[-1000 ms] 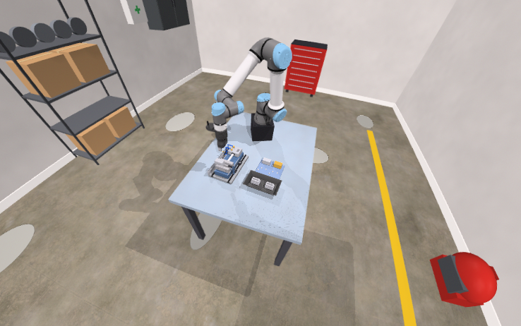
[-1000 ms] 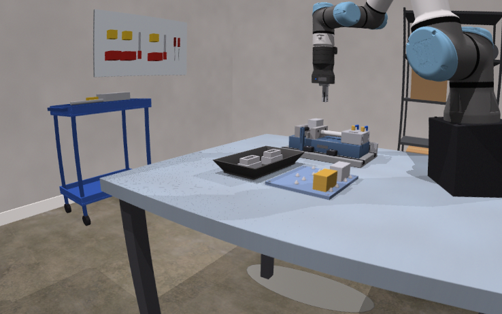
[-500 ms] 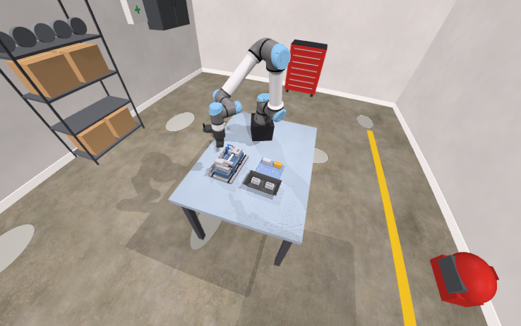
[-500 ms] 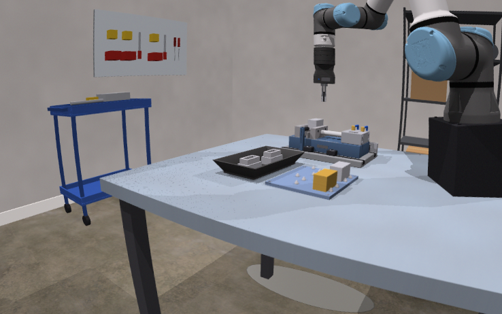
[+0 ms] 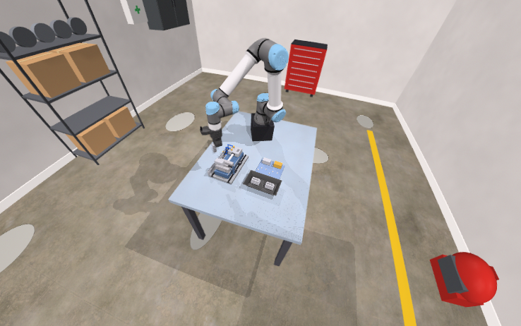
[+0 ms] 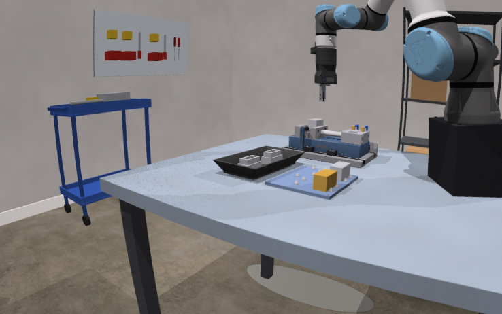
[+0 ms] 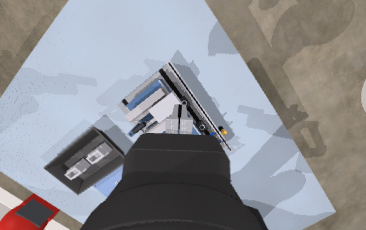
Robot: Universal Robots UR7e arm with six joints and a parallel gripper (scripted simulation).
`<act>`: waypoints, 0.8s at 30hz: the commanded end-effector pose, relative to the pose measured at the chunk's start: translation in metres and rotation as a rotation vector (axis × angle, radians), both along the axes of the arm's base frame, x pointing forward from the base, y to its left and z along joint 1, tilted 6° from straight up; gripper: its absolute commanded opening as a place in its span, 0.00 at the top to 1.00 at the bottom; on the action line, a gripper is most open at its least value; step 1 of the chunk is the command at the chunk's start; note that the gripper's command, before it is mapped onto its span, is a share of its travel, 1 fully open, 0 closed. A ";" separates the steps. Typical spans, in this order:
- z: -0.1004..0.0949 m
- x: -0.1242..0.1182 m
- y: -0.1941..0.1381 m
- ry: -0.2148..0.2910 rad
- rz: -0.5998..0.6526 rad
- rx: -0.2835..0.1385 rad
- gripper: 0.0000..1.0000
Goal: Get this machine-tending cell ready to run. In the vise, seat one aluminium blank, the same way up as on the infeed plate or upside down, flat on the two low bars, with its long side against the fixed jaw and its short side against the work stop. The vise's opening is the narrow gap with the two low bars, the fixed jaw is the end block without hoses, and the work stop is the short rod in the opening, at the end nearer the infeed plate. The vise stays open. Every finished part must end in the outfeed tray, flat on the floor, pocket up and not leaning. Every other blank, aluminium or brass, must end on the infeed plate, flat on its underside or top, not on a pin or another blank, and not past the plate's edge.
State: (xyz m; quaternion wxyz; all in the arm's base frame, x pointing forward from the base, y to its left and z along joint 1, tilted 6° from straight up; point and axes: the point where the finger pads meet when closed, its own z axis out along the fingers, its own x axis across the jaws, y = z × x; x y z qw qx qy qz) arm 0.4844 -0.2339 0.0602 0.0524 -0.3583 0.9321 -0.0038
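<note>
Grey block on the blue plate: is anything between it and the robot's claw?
Nothing visible blocks it. The shut, empty gripper hangs high above the vise, and the grey blank sits uncovered on the infeed plate, beside the brass blank.

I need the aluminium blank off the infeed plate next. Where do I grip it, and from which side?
Come straight down from above and close on its two upright side faces. The aluminium blank stands flat on the infeed plate, top free. The brass blank sits close at one side, so put the fingers on the other pair of faces. The gripper, shut and empty, must open first.
</note>
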 end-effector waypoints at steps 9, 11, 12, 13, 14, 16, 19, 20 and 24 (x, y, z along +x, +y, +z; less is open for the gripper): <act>0.001 0.005 -0.010 -0.016 0.362 -0.032 1.00; 0.001 0.006 -0.011 -0.018 0.423 -0.039 1.00; 0.001 0.006 -0.012 -0.019 0.451 -0.041 1.00; 0.001 0.006 -0.012 -0.019 0.477 -0.044 1.00; 0.001 0.006 -0.013 -0.020 0.502 -0.047 1.00; 0.001 0.006 -0.014 -0.022 0.546 -0.051 1.00; 0.001 0.006 -0.015 -0.023 0.599 -0.057 1.00; 0.001 0.006 -0.015 -0.024 0.613 -0.058 1.00; 0.001 0.006 -0.016 -0.025 0.636 -0.061 1.00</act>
